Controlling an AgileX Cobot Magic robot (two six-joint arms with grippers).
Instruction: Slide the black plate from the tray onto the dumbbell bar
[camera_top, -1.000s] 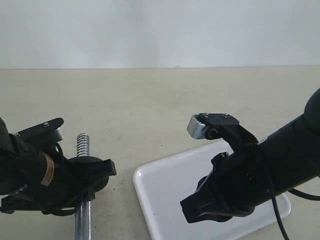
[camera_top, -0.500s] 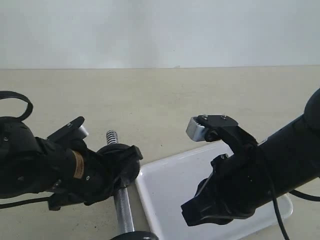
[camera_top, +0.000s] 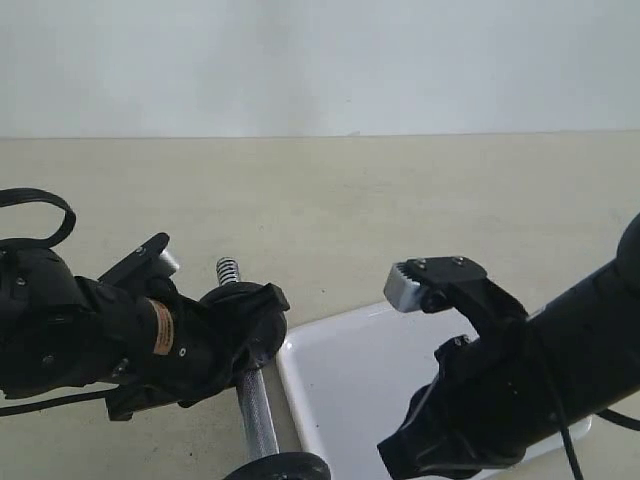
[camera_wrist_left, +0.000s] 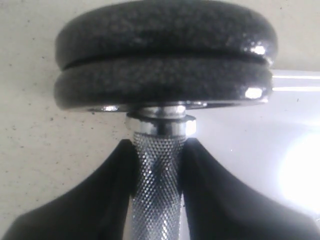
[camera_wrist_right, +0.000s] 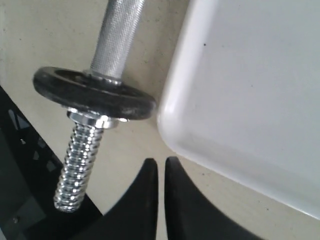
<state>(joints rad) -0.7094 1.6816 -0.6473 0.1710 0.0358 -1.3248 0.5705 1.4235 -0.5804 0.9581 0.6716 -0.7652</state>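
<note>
- The left gripper (camera_wrist_left: 157, 172) is clamped on the bar (camera_top: 256, 412), one finger on each side of its knurled middle.
- The plate (camera_wrist_right: 94, 95) is off the tray (camera_wrist_right: 245, 95) and already threaded on the bar. It sits square to the rod against a chrome collar (camera_wrist_left: 160, 125).
- From the left fingers the plate lies straight along the bar's axis, just past them. In the left wrist view its edge shows a groove, so whether it is one disc or two cannot be told.
- In the exterior view the bar's long axis runs from the far side to the near side, alongside the tray's left edge. Another plate is at the near end, just beside the tray's corner and apart from it.
- The threaded end (camera_wrist_right: 76, 167) sticks out bare beyond the plate.
- The right gripper (camera_wrist_right: 160, 175) is pinched together with nothing in it. Its tips point at the gap between that threaded end and the tray corner.
- Judgement: the slide looks essentially done. Any further seating would be a push along the rod's axis, and the empty right gripper is the nearer one to that open end.
</note>
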